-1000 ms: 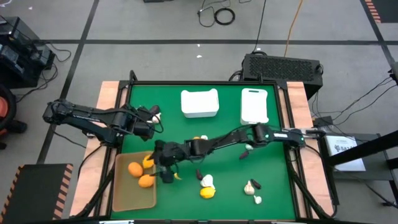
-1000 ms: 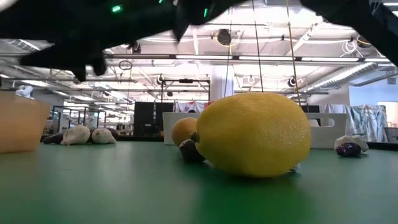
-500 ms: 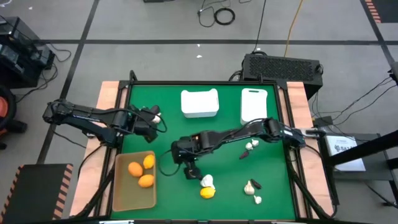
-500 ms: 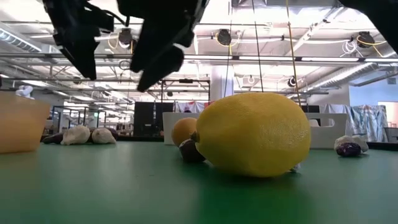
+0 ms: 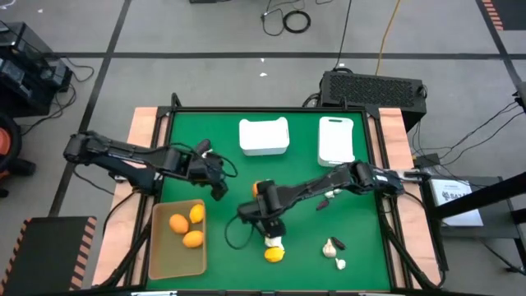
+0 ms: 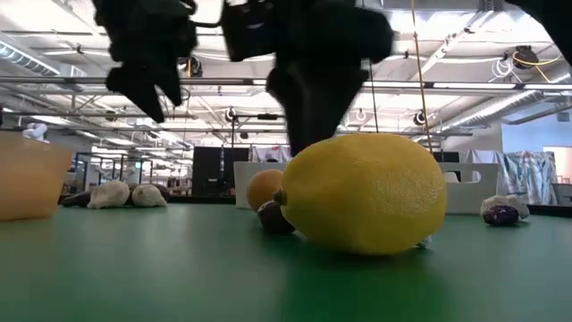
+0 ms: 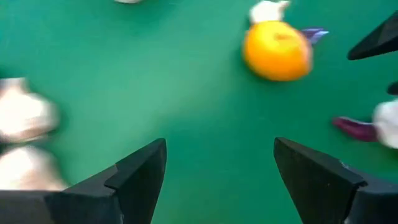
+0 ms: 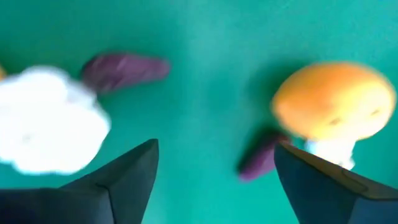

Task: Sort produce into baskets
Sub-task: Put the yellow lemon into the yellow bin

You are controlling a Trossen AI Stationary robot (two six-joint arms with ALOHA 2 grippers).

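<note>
My right gripper (image 5: 267, 222) is open and empty, just above the green table; in its wrist view (image 8: 214, 180) a white garlic bulb (image 8: 46, 118), a purple piece (image 8: 124, 67) and an orange fruit (image 8: 336, 106) lie ahead. My left gripper (image 5: 219, 182) is open and empty, right of the tan tray's (image 5: 160, 255) far corner; its wrist view (image 7: 217, 180) shows the orange fruit (image 7: 277, 51). Three orange fruits (image 5: 187, 227) lie in the tray. A yellow lemon (image 5: 274, 254) and a garlic bulb (image 5: 274, 240) lie near my right gripper. The squarish white bin (image 5: 264, 136) and the narrower bin (image 5: 335, 140) stand at the far edge.
More garlic bulbs (image 5: 331, 247) and small purple pieces (image 5: 320, 205) lie scattered on the table's right half. In the low view the lemon (image 6: 362, 192) fills the foreground, with the orange fruit (image 6: 264, 188) behind it. Raised black rails (image 5: 144, 131) border the table.
My right gripper has gone from over the tan tray's far-right corner toward the table's right, to a spot beside the lemon and garlic. A third orange fruit now lies in the tray. My left gripper has moved toward the table's right and a little nearer.
</note>
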